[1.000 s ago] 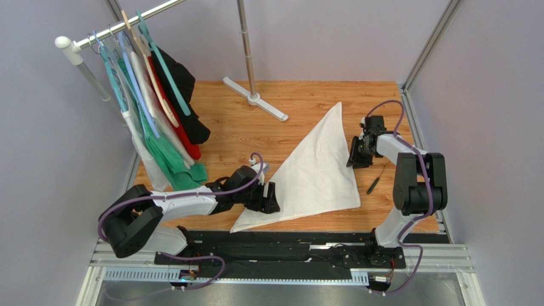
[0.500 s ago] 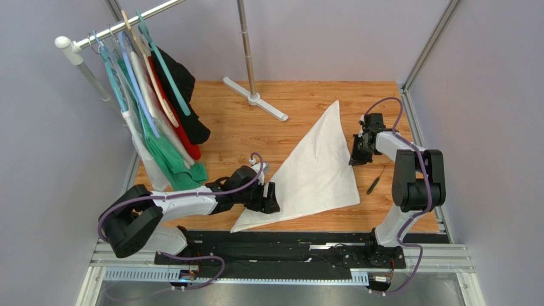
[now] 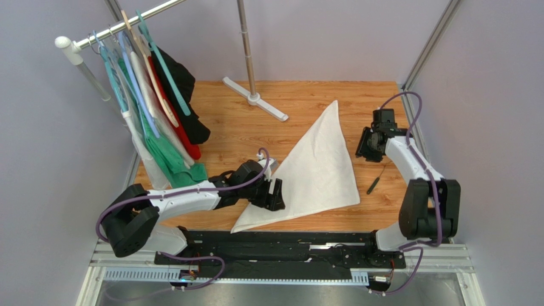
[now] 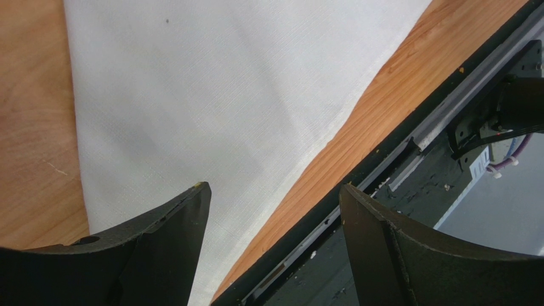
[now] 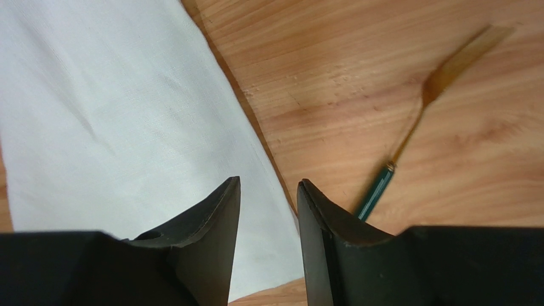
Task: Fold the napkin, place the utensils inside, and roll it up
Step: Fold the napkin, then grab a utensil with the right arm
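Napkin folded to a triangle, 1 fork off the cloth, both grippers empty.

Napkin lies flat on the wood table, with its long point toward the far side. Left gripper sits at its near-left edge, jaws wide, nothing between them. Right gripper hangs just off the napkin's right edge, jaws at a narrow gap, and cloth edge and bare wood show through. Fork, with gold tines and a dark green handle, lies on bare wood right of the napkin, near the right gripper, apart from the cloth.
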{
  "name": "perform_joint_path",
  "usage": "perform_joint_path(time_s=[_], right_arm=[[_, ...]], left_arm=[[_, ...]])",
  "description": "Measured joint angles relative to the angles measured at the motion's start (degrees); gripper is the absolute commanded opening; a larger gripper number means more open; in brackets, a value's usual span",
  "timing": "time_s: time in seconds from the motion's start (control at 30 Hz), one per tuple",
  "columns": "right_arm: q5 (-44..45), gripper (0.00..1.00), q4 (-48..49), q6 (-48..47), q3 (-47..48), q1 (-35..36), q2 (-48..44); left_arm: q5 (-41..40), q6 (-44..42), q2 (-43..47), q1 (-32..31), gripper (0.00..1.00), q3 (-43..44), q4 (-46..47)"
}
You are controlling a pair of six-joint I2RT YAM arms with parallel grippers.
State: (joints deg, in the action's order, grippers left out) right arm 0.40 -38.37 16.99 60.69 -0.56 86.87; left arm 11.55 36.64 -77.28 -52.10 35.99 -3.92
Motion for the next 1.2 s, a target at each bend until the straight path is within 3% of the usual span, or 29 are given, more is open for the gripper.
perform_joint_path(time_s=[0.13, 0.37, 0.63, 0.97, 1.07, 1.2], right_arm=[[4.11, 0.42, -3.08, 5.14, -1.07, -1.55, -7.37], [3.82, 0.41, -4.09, 9.64, -11.78, -13.44, -9.53], [-1.16, 0.38, -0.92, 10.95, -14.95, -14.84, -8.66], [-1.33, 0.36, 1.95, 11.74, -16.52, -14.84, -4.90], [-1.51, 0.31, 3.28, 11.76, -16.50, -14.84, -2.78], [-2.29, 0.12, 3.65, 11.74, -14.62, -14.88, -0.35]], left_arm=[[-0.46, -2.69, 0.00, 0.00, 0.86, 7.17, -4.76], [-2.62, -8.90, 3.96, 1.55, 0.88, 17.46, -14.36], [-2.80, -12.81, 12.39, 8.52, 0.88, 17.68, -19.12], [-1.44, -13.60, 12.57, 9.44, 0.88, 15.91, -21.70], [-0.74, -14.08, 13.00, 9.44, 0.88, 15.98, -22.77], [0.11, -15.63, 13.70, 9.75, 0.88, 17.51, -26.43]])
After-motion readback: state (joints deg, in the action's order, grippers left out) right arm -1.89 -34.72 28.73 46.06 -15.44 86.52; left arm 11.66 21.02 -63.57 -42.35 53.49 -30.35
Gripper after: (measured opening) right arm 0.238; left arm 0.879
